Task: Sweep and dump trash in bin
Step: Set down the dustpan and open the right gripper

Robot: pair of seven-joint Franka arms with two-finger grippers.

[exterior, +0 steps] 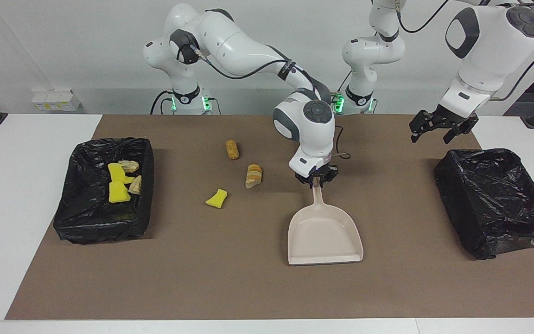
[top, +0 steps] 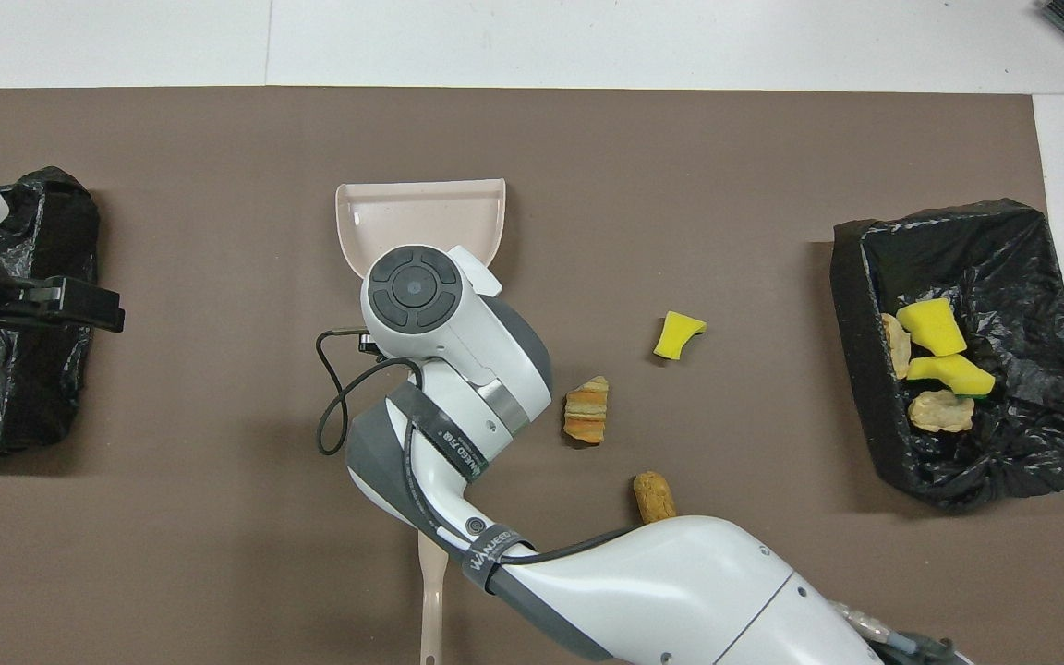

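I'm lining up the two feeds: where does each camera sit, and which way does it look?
Facing view: high across the table, looking at the robots; right arm shows whole, left arm cut off at the top edge, right gripper on the dustpan handle, left gripper over a bin.
Overhead view: above the robots' end, looking steeply down; right arm, left gripper.
Shared: dustpan, yellow sponge.

Overhead, right arm (top: 458, 369) hides most of dustpan's handle; left-end bin (top: 24, 388) cut off at 9 o'clock edge; right gripper (exterior: 316, 180) finger state on handle unreadable.
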